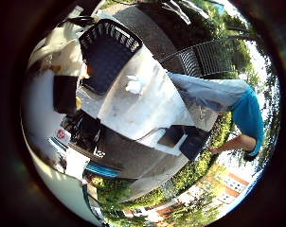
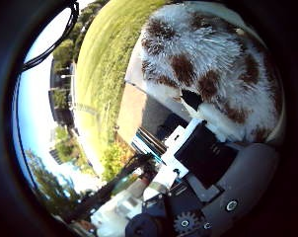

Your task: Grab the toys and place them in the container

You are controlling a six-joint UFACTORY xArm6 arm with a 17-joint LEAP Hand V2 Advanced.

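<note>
A white plush toy with brown spots (image 2: 213, 64) fills much of the thumb side view and lies right against the palm. My hand (image 2: 198, 158) has a white and black finger curled up against it, and the toy is held off the ground. In the little finger side view a black slatted container (image 1: 110, 47) stands at one end of a white table (image 1: 147, 113). A small white toy (image 1: 134, 85) lies on the table beside the container. White and black parts of the hand (image 1: 65, 90) show at that view's edge, near the container.
Dark flat boxes (image 1: 183, 138) sit at the table's other end. A black slatted metal bench or fence (image 1: 209, 56) stands behind the table on the pavement. Grass (image 2: 104, 64) and trees lie around.
</note>
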